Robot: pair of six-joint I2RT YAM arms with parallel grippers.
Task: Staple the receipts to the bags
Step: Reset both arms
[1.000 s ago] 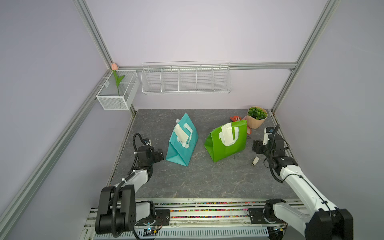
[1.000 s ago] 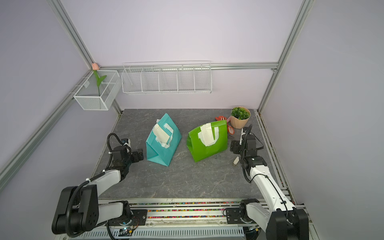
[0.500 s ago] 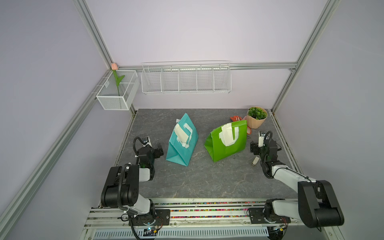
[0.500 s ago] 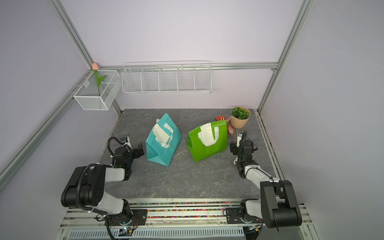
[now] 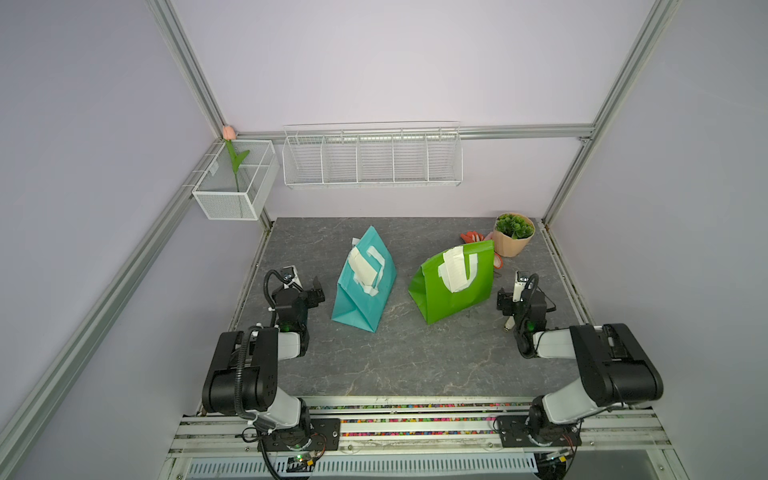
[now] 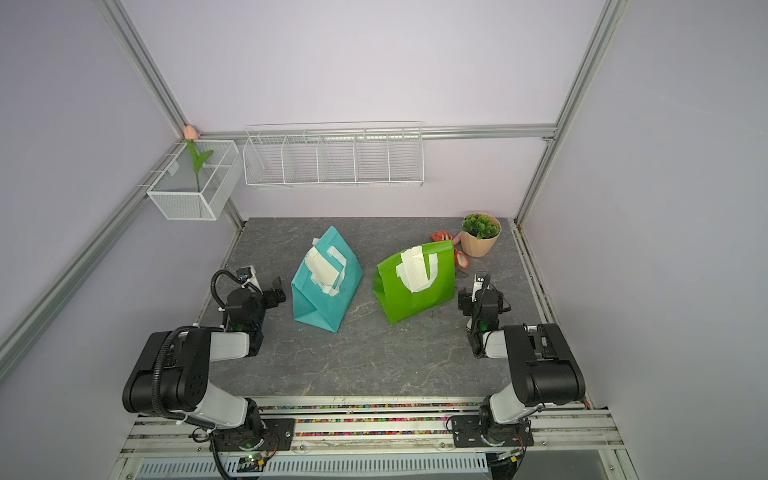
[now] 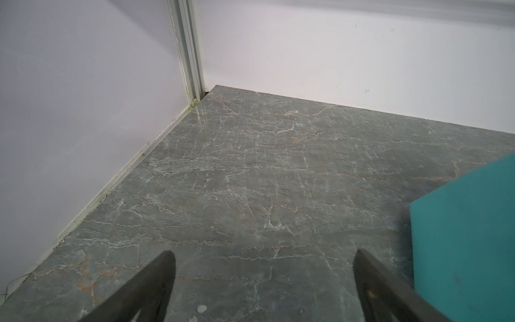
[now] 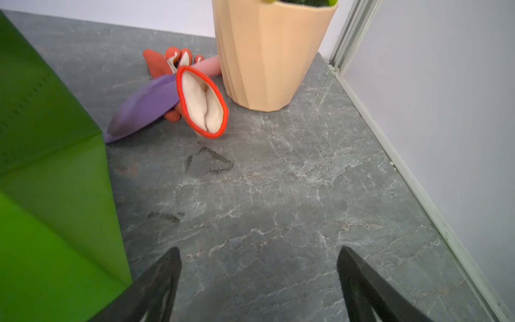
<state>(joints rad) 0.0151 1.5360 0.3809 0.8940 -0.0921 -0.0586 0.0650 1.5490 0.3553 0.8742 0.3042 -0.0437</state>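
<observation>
Teal wedge-shaped bag [image 6: 320,303], white strap handles, stands on grey stone-look table [image 6: 374,365]. Bright green wedge-shaped bag [image 6: 419,303] stands near it, not touching. Pale cream paper strip [image 6: 322,266] lies on teal bag's slanted side. Second cream strip [image 6: 415,272] on green bag. Peach plant pot [image 6: 478,247] just behind green bag.

Desk [image 5: 415,353] – grey marble-look slab, smooth, slight sheen near the corner. Teal bag [image 5: 361,309] and green bag [image 5: 457,303]: smooth stiff sheet, crisp creases, low gloss; paper or coated stock, can't tell. Receipts [image 5: 365,270]: thin matt paper. Pot [image 8: 264,55]: matt peach, faceted, looks plastic. Glove [image 8: 202,103] – rubbery orange rim, cloth lining. Wire rack [image 5: 372,160]: white-coated metal.
</observation>
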